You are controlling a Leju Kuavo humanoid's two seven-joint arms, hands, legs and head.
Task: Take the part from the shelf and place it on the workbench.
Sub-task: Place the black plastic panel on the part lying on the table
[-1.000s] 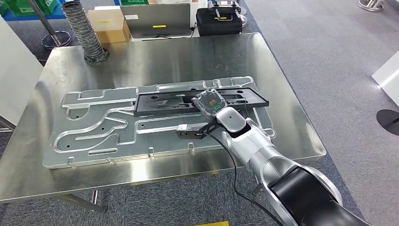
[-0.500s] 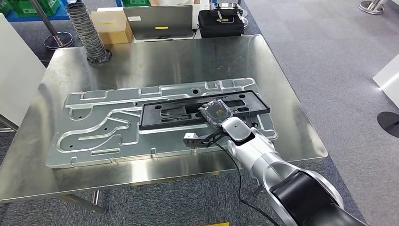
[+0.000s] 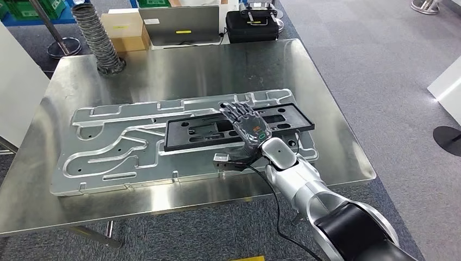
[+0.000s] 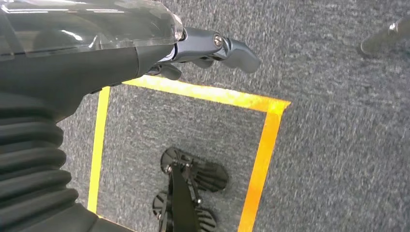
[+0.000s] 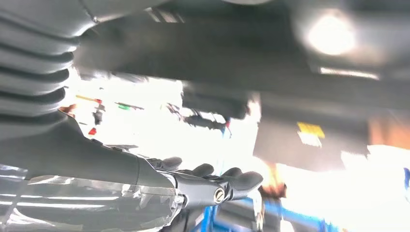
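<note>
Black part (image 3: 217, 130) flat on the workbench (image 3: 179, 73), right robot hand (image 3: 247, 124) outstretched above it, fingers spread, empty.

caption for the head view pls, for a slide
Right hand spread flat over the black part, which lies on the grooved metal plate on the steel workbench.

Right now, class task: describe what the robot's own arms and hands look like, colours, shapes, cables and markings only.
The right arm is silver and rounded, with a black section nearer the body and a black cable trailing beside it. The right hand has dark grey fingers, a clear cover on its back and a small green marking. The left hand shows a grey ribbed cover, a clear shell and dark grey fingers.
</note>
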